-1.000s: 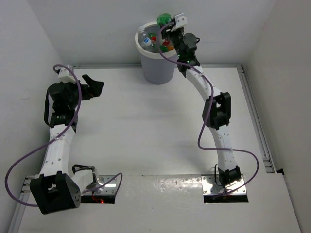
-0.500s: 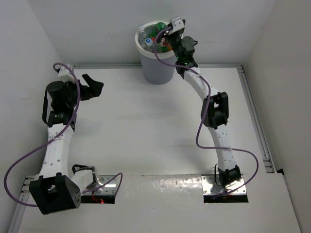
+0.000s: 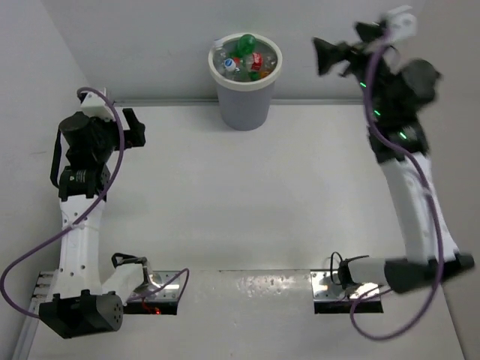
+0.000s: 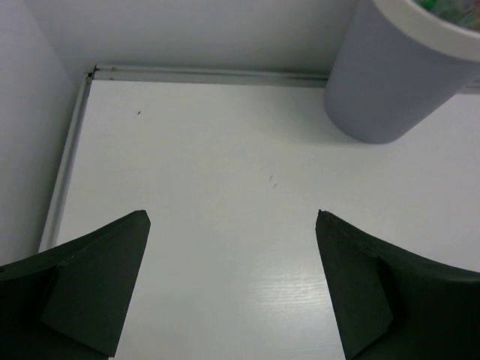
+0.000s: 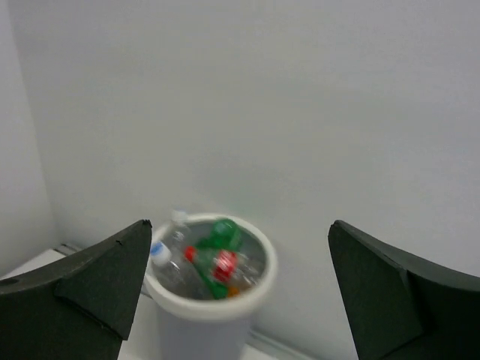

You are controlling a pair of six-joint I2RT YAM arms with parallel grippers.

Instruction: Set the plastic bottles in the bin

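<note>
Right gripper: raised, fingers spread wide, holding nothing.
Left gripper: fingers wide apart, empty, over the white table.
Small plastic bottles: green, clear and red-labelled, piled in the bin.
Round light-grey plastic bin: upright by the far wall.

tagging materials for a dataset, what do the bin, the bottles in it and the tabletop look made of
Bin: likely plastic, matte light grey; smooth seamless wall, thick rolled rim. Bottles: probably thin plastic, clear or green and see-through, with coloured caps; too small to confirm. Tabletop: white, smooth, faintly glossy; laminate or painted board, cannot tell which.
</note>
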